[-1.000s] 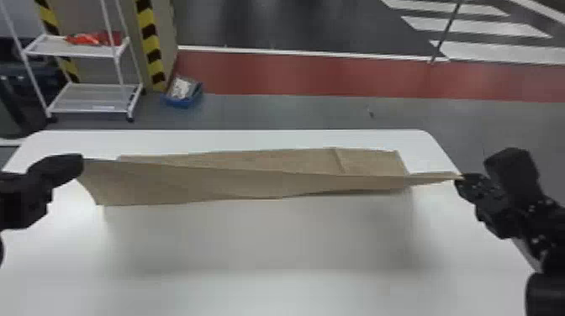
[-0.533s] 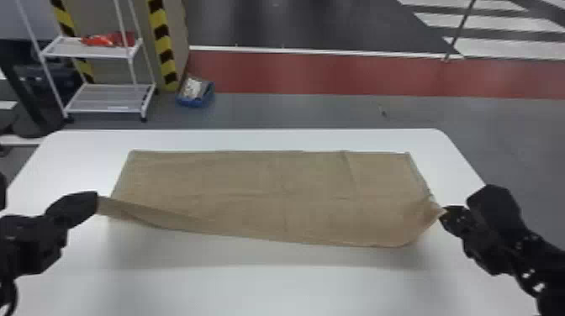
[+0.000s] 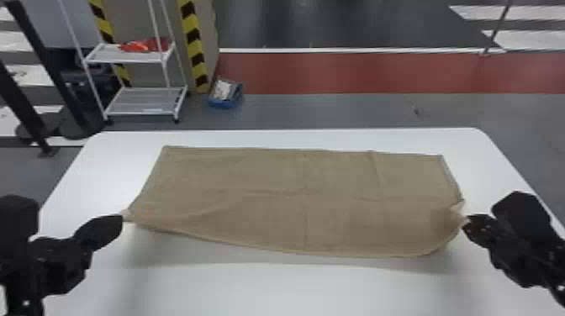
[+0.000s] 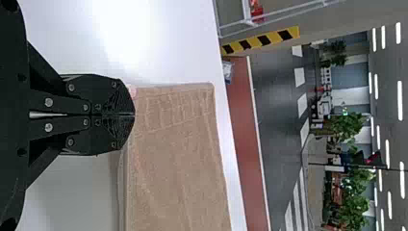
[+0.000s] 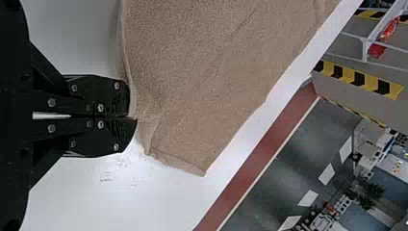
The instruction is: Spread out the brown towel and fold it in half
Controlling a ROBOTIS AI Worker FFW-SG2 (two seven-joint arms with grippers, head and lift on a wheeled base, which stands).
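Evidently, the black flat-fingered left tool [image 3: 122,218] and matching right tool [image 3: 465,222] are pinching the near left and right ends of the brown rectangular cloth towel [image 3: 294,197], which is stretching across the white desk [image 3: 286,290].

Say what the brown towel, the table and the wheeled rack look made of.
The brown towel looks like cloth, perhaps cotton terry: matte, with a fine nubby surface and soft creases. The table has a smooth white top with a soft sheen, maybe laminate or plastic. The wheeled rack seems white-coated metal, given its thin, straight posts.
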